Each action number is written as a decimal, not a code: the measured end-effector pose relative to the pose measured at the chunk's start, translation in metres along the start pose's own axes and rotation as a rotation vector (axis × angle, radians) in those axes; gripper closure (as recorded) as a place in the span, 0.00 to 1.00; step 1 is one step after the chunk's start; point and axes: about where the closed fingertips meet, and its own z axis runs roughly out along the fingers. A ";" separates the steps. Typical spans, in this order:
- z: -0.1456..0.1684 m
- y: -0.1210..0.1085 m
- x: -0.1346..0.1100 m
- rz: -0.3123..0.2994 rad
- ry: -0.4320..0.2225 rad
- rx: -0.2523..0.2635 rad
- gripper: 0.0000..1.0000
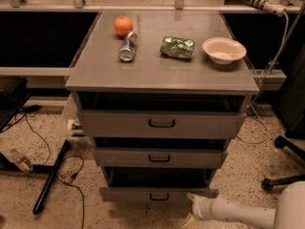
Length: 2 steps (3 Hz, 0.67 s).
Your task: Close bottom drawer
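Note:
The bottom drawer (143,194) is the lowest and narrowest of the grey cabinet's three drawers. It stands pulled out, with a low front panel, a small black centre handle (158,196) and a dark interior behind it. My gripper (191,209) is at the end of the white arm (238,213) that reaches in from the lower right. It sits low, just below and to the right of the drawer's front panel, near its right end. The middle drawer (159,157) and the top drawer (161,123) are also pulled out a little.
On the cabinet top (157,70) lie an orange (123,25), a can on its side (127,46), a green crumpled bag (177,47) and a white bowl (224,49). Cables and a black bar (51,175) lie on the floor at left. A chair base (281,175) stands at right.

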 end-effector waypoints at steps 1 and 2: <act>0.029 -0.029 0.004 0.019 0.005 0.001 0.00; 0.024 -0.067 0.010 0.023 0.009 0.059 0.00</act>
